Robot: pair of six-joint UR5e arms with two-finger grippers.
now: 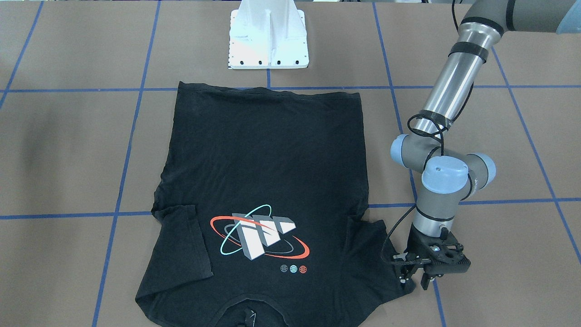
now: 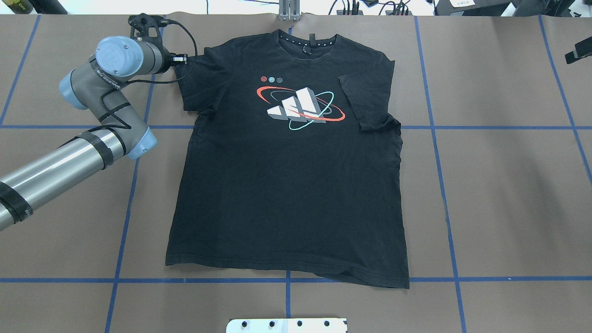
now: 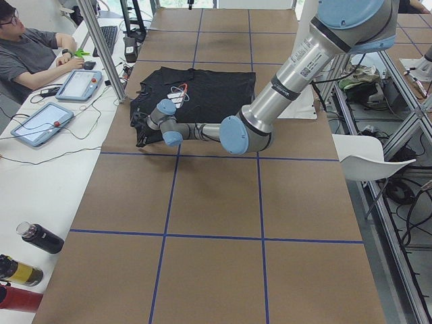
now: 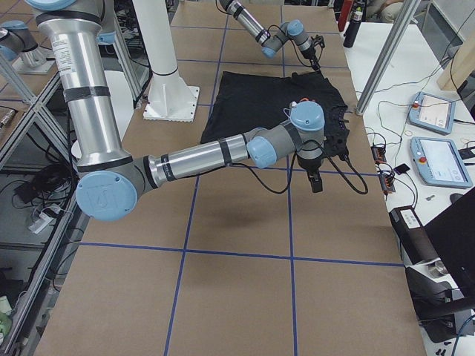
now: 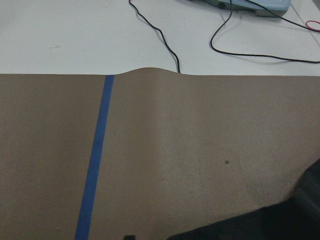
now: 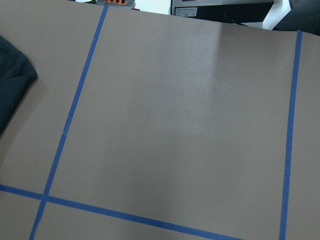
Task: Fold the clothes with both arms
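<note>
The black T-shirt (image 1: 272,154) lies flat on the brown table, print up, with its collar at the far edge from the robot (image 2: 286,185). The sleeve on my right side is folded in over the body (image 2: 365,97). My left gripper (image 1: 415,279) is low at the outer tip of the other sleeve (image 1: 381,254), and its fingers look apart, so open. The left wrist view shows only a corner of the shirt (image 5: 280,220). My right gripper (image 4: 315,185) shows only in the exterior right view, above the table beside the shirt; it is open.
The white base pedestal (image 1: 268,41) stands at the robot's side of the table. Blue tape lines (image 2: 434,138) grid the brown surface. An operator (image 3: 27,54) sits at a side table with tablets (image 3: 77,84), cables and bottles (image 3: 40,237).
</note>
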